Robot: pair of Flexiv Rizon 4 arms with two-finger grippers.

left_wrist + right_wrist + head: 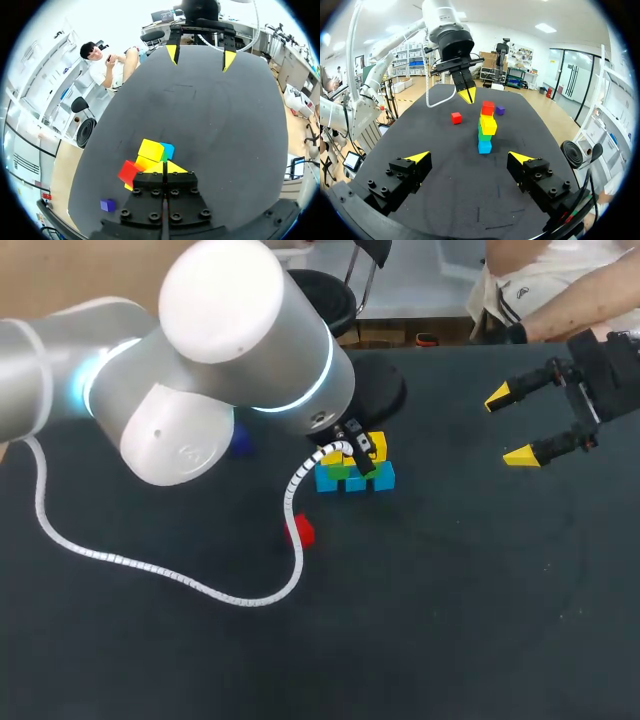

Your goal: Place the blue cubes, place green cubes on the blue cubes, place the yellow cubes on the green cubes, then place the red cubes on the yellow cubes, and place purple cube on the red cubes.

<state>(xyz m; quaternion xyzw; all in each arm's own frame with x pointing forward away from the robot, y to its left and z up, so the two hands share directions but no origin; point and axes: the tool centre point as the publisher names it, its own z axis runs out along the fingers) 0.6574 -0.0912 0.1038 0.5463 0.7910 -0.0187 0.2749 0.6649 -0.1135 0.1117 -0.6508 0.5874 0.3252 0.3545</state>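
So the left gripper (343,452) is right at the cube stack (355,476) in the middle of the frame, fingers pinched together with nothing in them. The stack goes blue, green, yellow, and a red cube (488,107) looks to be on top. The spare red cube (300,530) lies lower left of the stack, and the purple cube (240,446) is off to its left by the arm. The right gripper (510,427) is upper right, spread wide, holding nothing

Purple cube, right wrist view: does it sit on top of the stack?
No: the purple cube lies on the table, apart from the stack of cubes.
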